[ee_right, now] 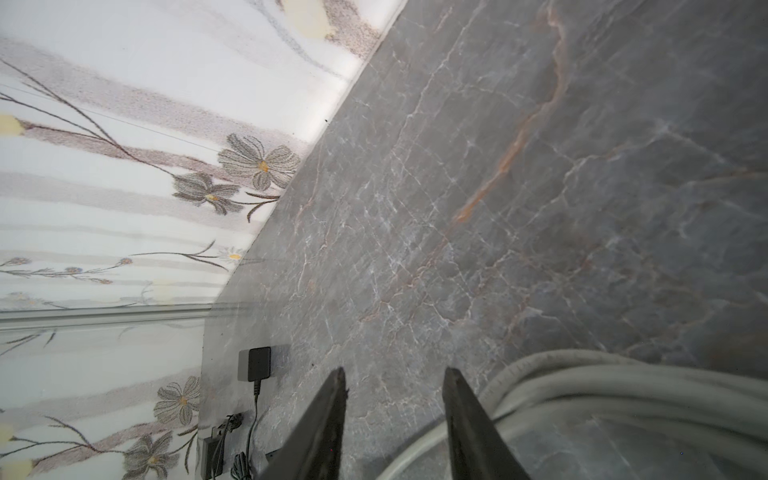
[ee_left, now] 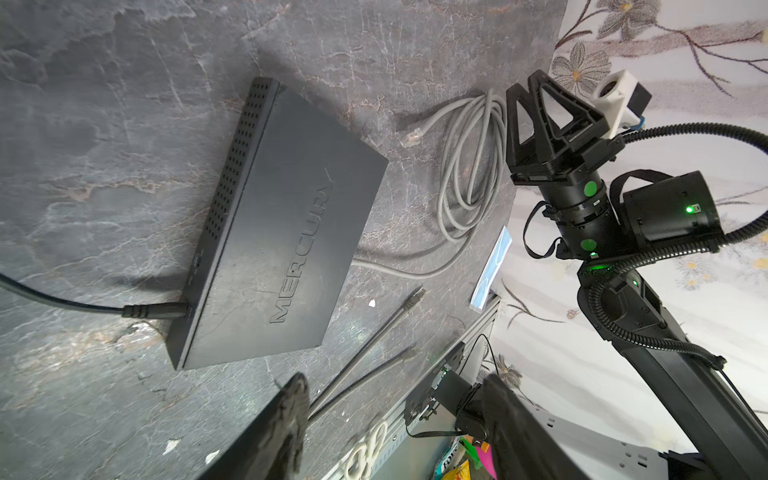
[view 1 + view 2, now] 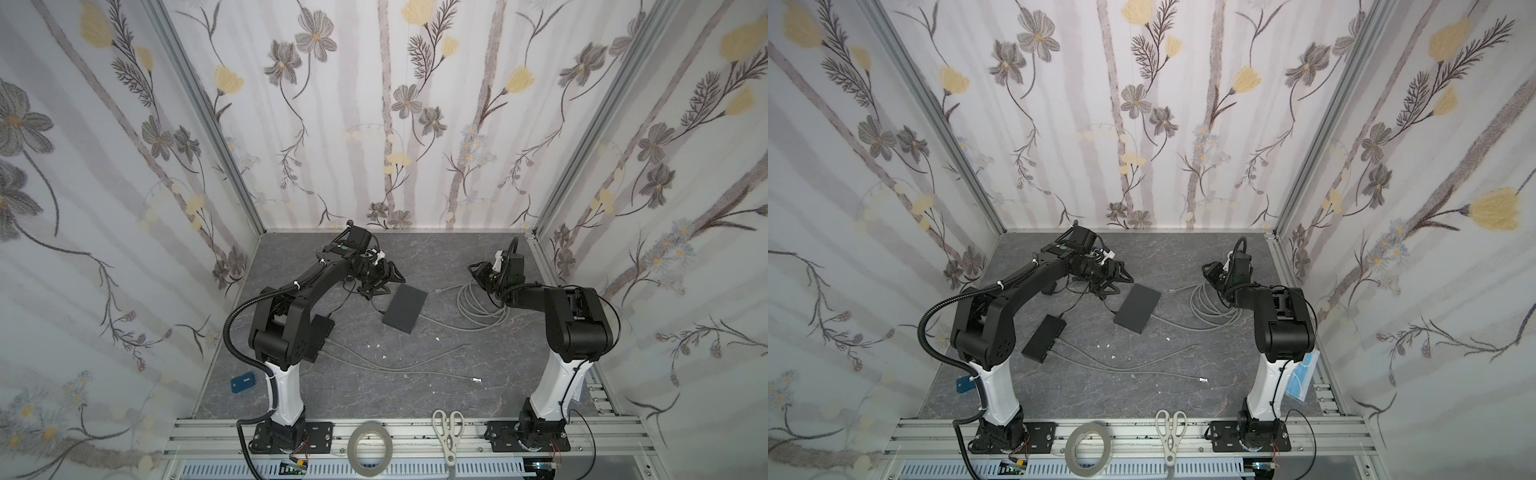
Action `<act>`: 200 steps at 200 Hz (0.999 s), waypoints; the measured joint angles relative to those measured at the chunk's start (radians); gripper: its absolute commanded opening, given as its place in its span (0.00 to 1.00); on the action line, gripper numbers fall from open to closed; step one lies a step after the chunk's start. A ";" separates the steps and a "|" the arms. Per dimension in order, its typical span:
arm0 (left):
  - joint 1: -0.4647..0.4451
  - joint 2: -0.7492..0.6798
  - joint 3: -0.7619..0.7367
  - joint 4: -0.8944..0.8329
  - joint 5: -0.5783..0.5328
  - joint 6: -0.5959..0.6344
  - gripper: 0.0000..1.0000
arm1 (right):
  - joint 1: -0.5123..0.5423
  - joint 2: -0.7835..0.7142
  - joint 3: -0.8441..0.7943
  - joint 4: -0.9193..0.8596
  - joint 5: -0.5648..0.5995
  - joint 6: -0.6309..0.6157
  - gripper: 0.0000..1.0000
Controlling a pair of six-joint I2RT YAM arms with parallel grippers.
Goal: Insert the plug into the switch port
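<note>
Just beside the coiled cable (image 1: 615,370), the right hand (image 1: 392,376) gapes empty.

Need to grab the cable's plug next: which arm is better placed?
Right, probably: the right gripper hangs open beside the grey cable coil, whose plug lies close by on the table. The left gripper, also open, is across the switch from it.

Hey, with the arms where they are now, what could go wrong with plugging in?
The right end effector is open beside the coil, away from the plug; closing here might catch loops instead. The switch lies loose, with the left end effector open and off it, so a push could slide it.
</note>
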 measured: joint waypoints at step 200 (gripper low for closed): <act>0.024 0.045 -0.013 0.067 -0.414 0.080 0.65 | 0.183 -0.803 -0.768 0.061 0.040 -0.444 0.37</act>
